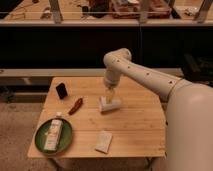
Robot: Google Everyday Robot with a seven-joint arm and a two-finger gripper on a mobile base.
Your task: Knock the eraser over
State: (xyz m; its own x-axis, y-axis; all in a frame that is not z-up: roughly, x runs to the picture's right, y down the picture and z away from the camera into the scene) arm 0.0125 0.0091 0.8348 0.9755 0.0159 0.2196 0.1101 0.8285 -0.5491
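Robot arm at work over a wooden table. The white jointed arm reaches in from the robot's bulky white body at picture-right, bends at a rounded elbow and drops approx. straight down to the table's middle. The gripper hangs there, above or touching a whitish blocky object on the wood; which of the two can't be told. Whether the gripper is open, closed or holding anything can't be told either.

The eraser, a small black slab, stands upright nr. the table's back-left corner as seen by the camera, well apart from the gripper and with bare wood between them. A red pepper lies just in front of the eraser and to its right, slanting diagonally, close to it but not touching.

At front-left sits a round green plate, overhanging or flush w/ the table's front edge, carrying a pale carton-like item w/ a white cap, lying lengthwise. A pale flat rectangular pad lies nr. the front edge, about mid-table, apart from plate and gripper alike.

Behind the table: a dark shelf unit w/ a lighter counter on top. Speckled floor at picture-left.
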